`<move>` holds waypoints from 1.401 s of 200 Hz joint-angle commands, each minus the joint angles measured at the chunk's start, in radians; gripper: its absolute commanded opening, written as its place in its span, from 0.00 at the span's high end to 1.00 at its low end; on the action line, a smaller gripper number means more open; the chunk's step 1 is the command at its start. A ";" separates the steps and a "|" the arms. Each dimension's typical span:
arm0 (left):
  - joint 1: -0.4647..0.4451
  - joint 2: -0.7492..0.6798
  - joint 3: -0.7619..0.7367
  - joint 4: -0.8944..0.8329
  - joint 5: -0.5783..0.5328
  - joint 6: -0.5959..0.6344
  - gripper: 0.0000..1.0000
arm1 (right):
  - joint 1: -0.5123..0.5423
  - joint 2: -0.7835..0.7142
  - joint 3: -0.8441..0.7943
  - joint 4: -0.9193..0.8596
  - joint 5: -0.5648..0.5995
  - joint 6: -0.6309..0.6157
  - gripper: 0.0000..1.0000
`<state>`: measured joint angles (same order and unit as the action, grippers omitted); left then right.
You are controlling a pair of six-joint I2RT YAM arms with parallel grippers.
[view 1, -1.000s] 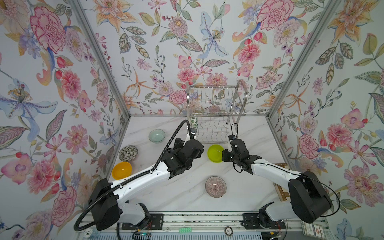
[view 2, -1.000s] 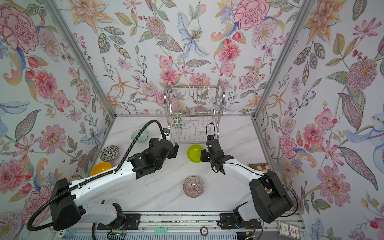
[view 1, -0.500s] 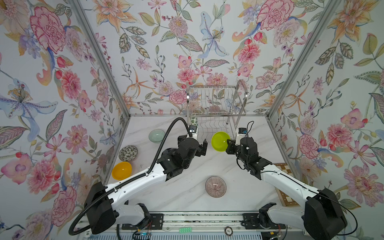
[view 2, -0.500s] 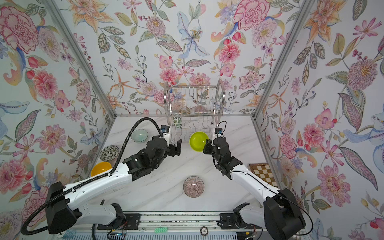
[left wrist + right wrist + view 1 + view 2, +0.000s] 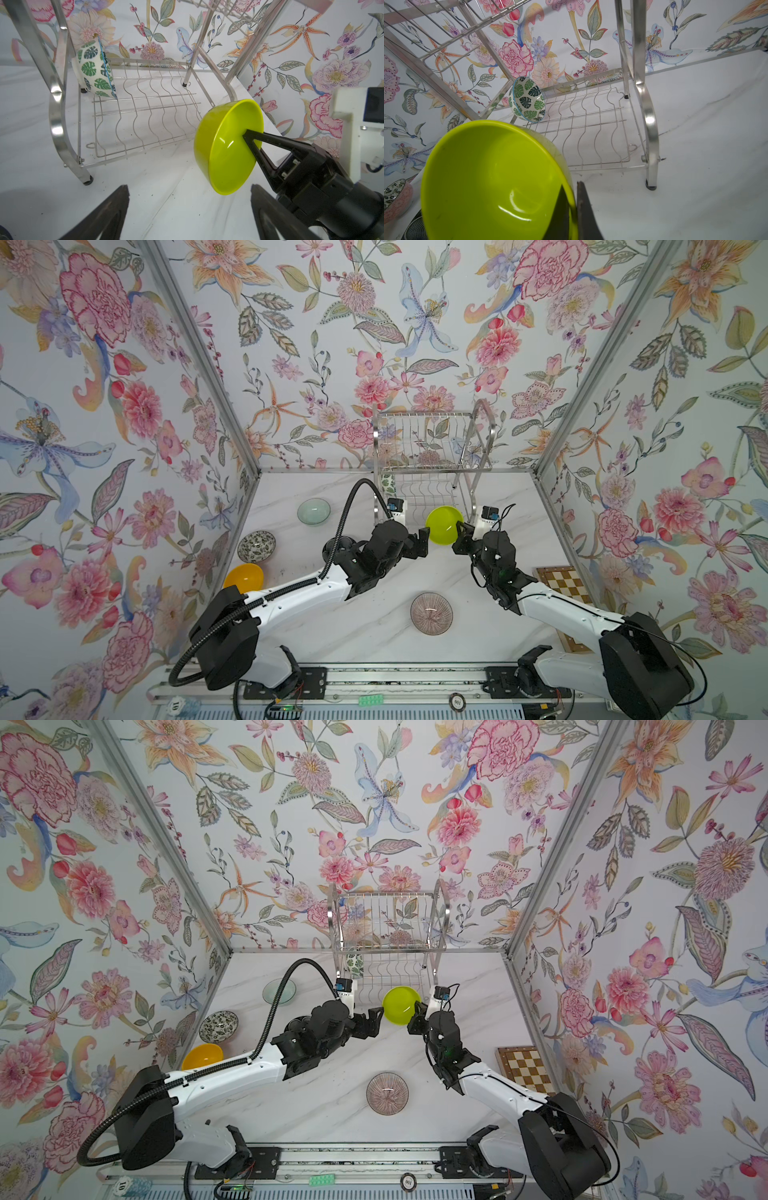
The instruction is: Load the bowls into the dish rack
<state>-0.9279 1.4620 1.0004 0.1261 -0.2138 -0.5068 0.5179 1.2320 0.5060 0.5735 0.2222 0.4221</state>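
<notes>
Right wrist view: our R gripper (image 5: 572,192) pinches lime bowl (image 5: 488,176) rim just beside dish rack (image 5: 652,128); L gripper (image 5: 189,190) gapes wide, empty.

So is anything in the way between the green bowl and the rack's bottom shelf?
Nothing visible is. The lime green bowl, held by the right pincer, faces the open front of the lower tier of the silver wire dish rack. The white leaf-patterned bowl leans at one end of that tier, leaving the other slots free.

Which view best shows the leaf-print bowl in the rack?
Left wrist: largest and side-on, the leaf-print bowl stands on edge at the dish rack's lower-tier end. Right wrist shows it smaller; both top views, only a sliver.
</notes>
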 commanded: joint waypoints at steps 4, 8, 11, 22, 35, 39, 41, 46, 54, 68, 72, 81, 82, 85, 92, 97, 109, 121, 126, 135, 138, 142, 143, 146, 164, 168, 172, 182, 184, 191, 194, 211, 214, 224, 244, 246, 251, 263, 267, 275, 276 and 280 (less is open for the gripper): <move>-0.009 0.037 -0.006 0.057 0.027 -0.053 0.17 | 0.013 -0.048 -0.029 0.127 -0.026 -0.021 1.00; -0.009 0.042 -0.007 0.063 0.029 -0.057 0.19 | 0.016 -0.051 -0.033 0.133 -0.028 -0.024 1.00; -0.009 0.047 -0.009 0.068 0.031 -0.059 0.21 | 0.018 -0.053 -0.035 0.135 -0.029 -0.025 1.00; -0.010 0.063 -0.009 0.087 0.044 -0.065 0.27 | 0.025 -0.063 -0.043 0.149 -0.030 -0.036 1.00; -0.012 0.077 -0.005 0.096 0.048 -0.070 0.32 | 0.061 -0.061 -0.040 0.151 -0.023 -0.056 1.00; -0.011 0.082 -0.004 0.096 0.048 -0.070 0.33 | 0.067 -0.061 -0.041 0.151 -0.022 -0.060 1.00; -0.011 0.083 -0.003 0.097 0.047 -0.070 0.35 | 0.069 -0.061 -0.041 0.152 -0.021 -0.062 1.00; -0.012 0.089 -0.001 0.098 0.047 -0.070 0.36 | 0.078 -0.062 -0.045 0.162 -0.020 -0.071 1.00; -0.012 0.093 0.001 0.098 0.041 -0.070 0.39 | 0.093 -0.061 -0.051 0.179 -0.012 -0.086 1.00; -0.012 0.094 0.004 0.097 0.029 -0.066 0.46 | 0.115 -0.058 -0.055 0.193 0.010 -0.111 1.00; -0.011 0.094 0.004 0.096 0.027 -0.064 0.48 | 0.122 -0.056 -0.054 0.195 0.015 -0.115 1.00; -0.012 0.092 0.002 0.095 0.020 -0.061 0.53 | 0.130 -0.050 -0.054 0.199 0.027 -0.120 1.00; -0.012 0.091 0.002 0.097 0.019 -0.061 0.54 | 0.130 -0.050 -0.053 0.200 0.028 -0.120 1.00; -0.012 0.091 0.001 0.096 0.017 -0.060 0.56 | 0.131 -0.049 -0.055 0.202 0.031 -0.120 1.00; -0.013 0.084 -0.003 0.096 0.009 -0.058 0.61 | 0.134 -0.046 -0.057 0.207 0.035 -0.120 1.00; -0.011 0.080 -0.007 0.099 0.004 -0.058 0.63 | 0.134 -0.043 -0.058 0.212 0.037 -0.120 1.00; -0.012 0.071 -0.017 0.102 -0.006 -0.056 0.69 | 0.138 -0.043 -0.060 0.217 0.038 -0.118 1.00; -0.012 0.067 -0.019 0.103 -0.013 -0.051 0.77 | 0.143 -0.043 -0.065 0.230 0.044 -0.124 1.00; -0.012 0.066 -0.019 0.102 -0.013 -0.049 0.79 | 0.146 -0.042 -0.066 0.233 0.050 -0.124 1.00; -0.012 0.066 -0.019 0.102 -0.016 -0.046 0.84 | 0.147 -0.043 -0.067 0.236 0.054 -0.127 1.00; -0.012 0.067 -0.019 0.102 -0.015 -0.046 0.85 | 0.149 -0.041 -0.067 0.238 0.055 -0.127 1.00; -0.012 0.068 -0.019 0.102 -0.017 -0.045 0.86 | 0.149 -0.039 -0.067 0.239 0.054 -0.127 1.00; -0.012 0.068 -0.018 0.102 -0.017 -0.045 0.87 | 0.148 -0.040 -0.067 0.239 0.054 -0.127 1.00; -0.012 0.069 -0.017 0.102 -0.018 -0.045 0.88 | 0.148 -0.039 -0.067 0.241 0.053 -0.129 1.00; -0.012 0.076 -0.011 0.102 -0.018 -0.044 0.97 | 0.152 -0.031 -0.067 0.245 0.046 -0.129 1.00; -0.012 0.077 -0.010 0.100 -0.019 -0.044 0.98 | 0.154 -0.030 -0.067 0.247 0.045 -0.129 1.00; -0.012 0.078 -0.008 0.102 -0.019 -0.044 0.98 | 0.153 -0.026 -0.066 0.246 0.044 -0.129 1.00; -0.012 0.081 -0.004 0.104 -0.020 -0.043 1.00 | 0.154 -0.024 -0.064 0.243 0.041 -0.126 0.99; -0.012 0.081 -0.003 0.104 -0.022 -0.043 1.00 | 0.154 -0.023 -0.063 0.243 0.040 -0.126 0.99; -0.012 0.083 0.000 0.104 -0.023 -0.042 1.00 | 0.153 -0.021 -0.061 0.240 0.037 -0.125 0.98; -0.012 0.083 0.001 0.103 -0.024 -0.041 1.00 | 0.154 -0.022 -0.061 0.239 0.037 -0.125 0.97; -0.012 0.086 0.007 0.101 -0.031 -0.038 1.00 | 0.151 -0.017 -0.058 0.235 0.032 -0.120 0.90; -0.012 0.084 0.006 0.100 -0.033 -0.038 1.00 | 0.150 -0.014 -0.057 0.233 0.029 -0.120 0.89; -0.012 0.080 0.004 0.105 -0.042 -0.038 1.00 | 0.147 -0.015 -0.056 0.232 0.019 -0.114 0.85; -0.012 0.073 -0.002 0.103 -0.074 -0.035 1.00 | 0.133 -0.015 -0.055 0.226 -0.006 -0.102 0.76; -0.012 0.073 -0.002 0.103 -0.077 -0.035 1.00 | 0.130 -0.015 -0.054 0.225 -0.009 -0.099 0.75; -0.012 0.071 -0.003 0.102 -0.088 -0.031 1.00 | 0.125 -0.016 -0.052 0.219 -0.015 -0.094 0.73; -0.012 0.070 0.000 0.091 -0.118 -0.024 1.00 | 0.109 -0.019 -0.055 0.214 -0.034 -0.076 0.67; -0.012 0.070 0.003 0.086 -0.127 -0.020 1.00 | 0.104 -0.020 -0.057 0.217 -0.042 -0.069 0.64; -0.012 0.070 0.008 0.075 -0.148 -0.011 1.00 | 0.094 -0.025 -0.059 0.219 -0.050 -0.060 0.60; -0.012 0.070 0.009 0.072 -0.151 -0.010 1.00 | 0.093 -0.025 -0.060 0.218 -0.051 -0.059 0.59; -0.012 0.070 0.013 0.063 -0.162 -0.004 1.00 | 0.088 -0.028 -0.061 0.218 -0.053 -0.055 0.57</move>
<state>-0.9306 1.5505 0.9924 0.2039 -0.3187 -0.5568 0.6456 1.2053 0.4477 0.7860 0.1772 0.3260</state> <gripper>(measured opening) 0.126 0.376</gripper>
